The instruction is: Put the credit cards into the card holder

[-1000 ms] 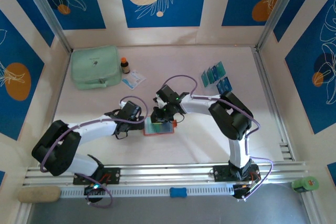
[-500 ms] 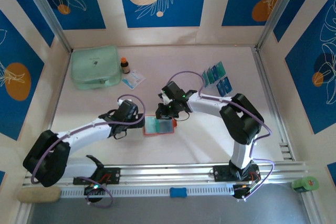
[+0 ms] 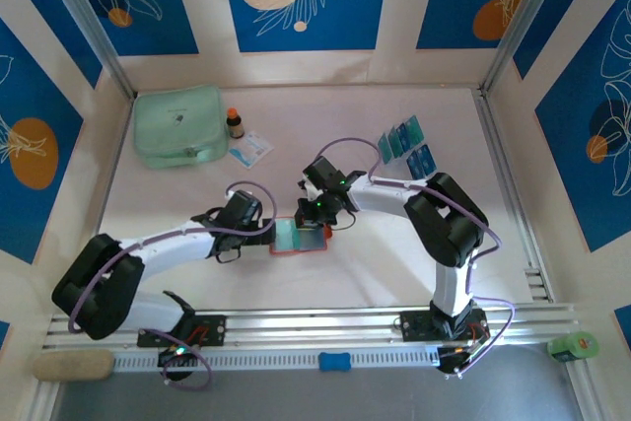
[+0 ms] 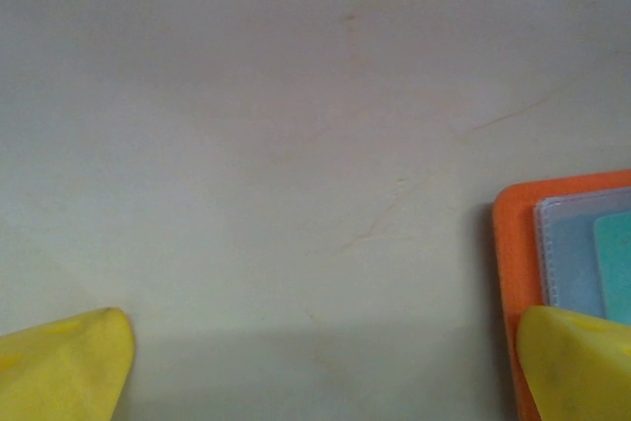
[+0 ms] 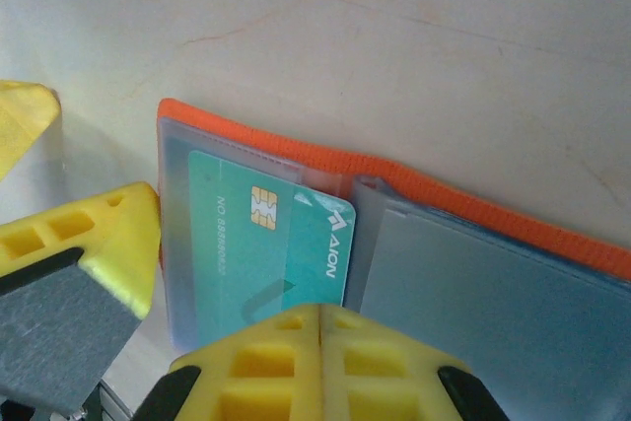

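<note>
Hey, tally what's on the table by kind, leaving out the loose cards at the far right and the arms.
Pouch: 1
Bottle: 1
Packet: 1
Card holder: 1
Card seen in the holder: 1
Total: 5

I see bright, even light from above with soft shadows. The fingers (image 4: 64, 367) of the left claw (image 4: 320, 382) blur at close range, with a dim shadow band on the table (image 4: 296, 96) between them.

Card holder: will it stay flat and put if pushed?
Probably floppy: the holder lies open, its clear sleeves lifting at the fold. Likely light and thin, so a push may slide it across the smooth table.
</note>
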Controlling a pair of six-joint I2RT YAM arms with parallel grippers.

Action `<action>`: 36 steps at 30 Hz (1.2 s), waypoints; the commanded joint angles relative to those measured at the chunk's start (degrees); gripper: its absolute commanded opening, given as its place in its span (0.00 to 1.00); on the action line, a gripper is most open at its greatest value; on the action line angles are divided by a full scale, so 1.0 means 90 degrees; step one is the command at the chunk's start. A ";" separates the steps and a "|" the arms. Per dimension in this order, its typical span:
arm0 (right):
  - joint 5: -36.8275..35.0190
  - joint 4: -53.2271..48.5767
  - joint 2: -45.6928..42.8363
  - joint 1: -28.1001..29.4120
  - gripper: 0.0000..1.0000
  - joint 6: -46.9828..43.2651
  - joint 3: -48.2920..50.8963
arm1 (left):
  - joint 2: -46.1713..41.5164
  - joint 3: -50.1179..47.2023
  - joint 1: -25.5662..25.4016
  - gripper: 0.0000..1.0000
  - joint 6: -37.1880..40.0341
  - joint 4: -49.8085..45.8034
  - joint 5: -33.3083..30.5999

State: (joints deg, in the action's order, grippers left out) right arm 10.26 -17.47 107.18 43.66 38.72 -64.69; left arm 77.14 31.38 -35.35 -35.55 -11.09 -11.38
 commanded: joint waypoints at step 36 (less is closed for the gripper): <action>-0.0037 -0.0502 -0.0141 0.0251 0.03 -0.0064 -0.0309 | -0.0677 -0.0078 0.0064 1.00 -0.0275 -0.0465 -0.0454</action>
State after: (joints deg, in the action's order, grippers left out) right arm 10.22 -20.75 107.66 46.26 38.11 -68.97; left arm 71.50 30.68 -35.35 -37.26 -13.13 -14.48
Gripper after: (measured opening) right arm 0.060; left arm 0.997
